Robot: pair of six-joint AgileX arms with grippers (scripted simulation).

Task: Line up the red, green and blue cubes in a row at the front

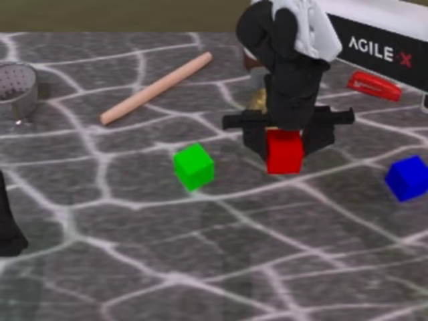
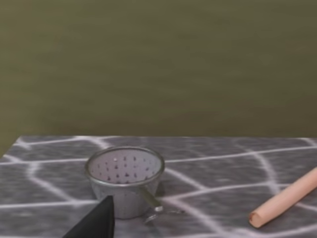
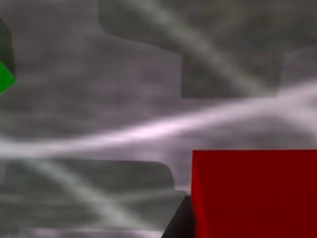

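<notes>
My right gripper [image 1: 284,142] is shut on the red cube [image 1: 285,154], right of the table's middle. In the right wrist view the red cube [image 3: 252,193] fills a corner, with one dark finger [image 3: 179,223] against its side and the table showing beyond it. To its left the green cube [image 1: 194,166] lies alone on the table, and its edge shows as a green cube corner [image 3: 4,79]. The blue cube [image 1: 407,177] rests near the right edge. My left arm [image 1: 8,231] is parked at the left edge.
A wooden rod [image 1: 157,87] lies at the back left, with a metal strainer cup [image 1: 17,83] at the far left. A red stapler [image 1: 373,85] is at the back right. A brass bell [image 1: 258,100] is partly hidden behind my right arm.
</notes>
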